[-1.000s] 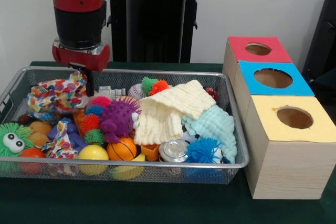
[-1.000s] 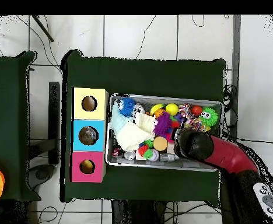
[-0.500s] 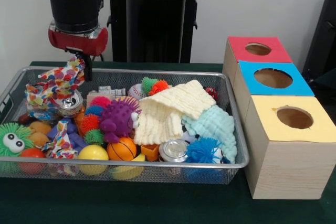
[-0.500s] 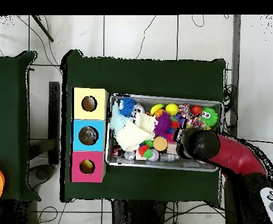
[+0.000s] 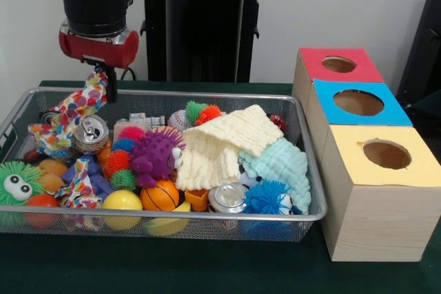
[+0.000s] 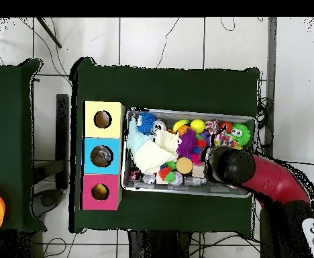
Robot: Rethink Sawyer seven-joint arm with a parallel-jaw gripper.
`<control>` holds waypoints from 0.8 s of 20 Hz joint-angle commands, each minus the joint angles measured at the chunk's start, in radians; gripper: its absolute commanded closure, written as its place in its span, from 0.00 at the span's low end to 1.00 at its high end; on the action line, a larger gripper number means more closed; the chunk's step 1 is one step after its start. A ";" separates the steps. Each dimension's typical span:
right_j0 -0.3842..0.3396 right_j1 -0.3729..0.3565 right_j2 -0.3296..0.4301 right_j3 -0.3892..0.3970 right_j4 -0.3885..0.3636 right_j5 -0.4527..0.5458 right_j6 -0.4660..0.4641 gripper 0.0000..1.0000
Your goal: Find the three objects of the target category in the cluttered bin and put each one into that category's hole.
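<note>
One spotted cloth (image 5: 69,111) hangs from the tool's (image 5: 103,82) tips.

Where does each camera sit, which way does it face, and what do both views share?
Front view: across the table, angled down, facing the wire bin and three boxes; the arm's red-and-black wrist and gripper lifting a spotted cloth show.
Overhead view: above, looking straight down; the red arm enters from lower right.
Shared: wire bin, boxes, cream cloth, arm.
</note>
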 commanded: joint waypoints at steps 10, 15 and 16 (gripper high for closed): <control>0.027 -0.062 0.036 0.170 0.038 -0.076 0.159 1.00; 0.072 -0.064 0.021 0.177 0.062 -0.078 0.206 1.00; 0.078 -0.066 0.018 0.178 0.066 -0.079 0.211 1.00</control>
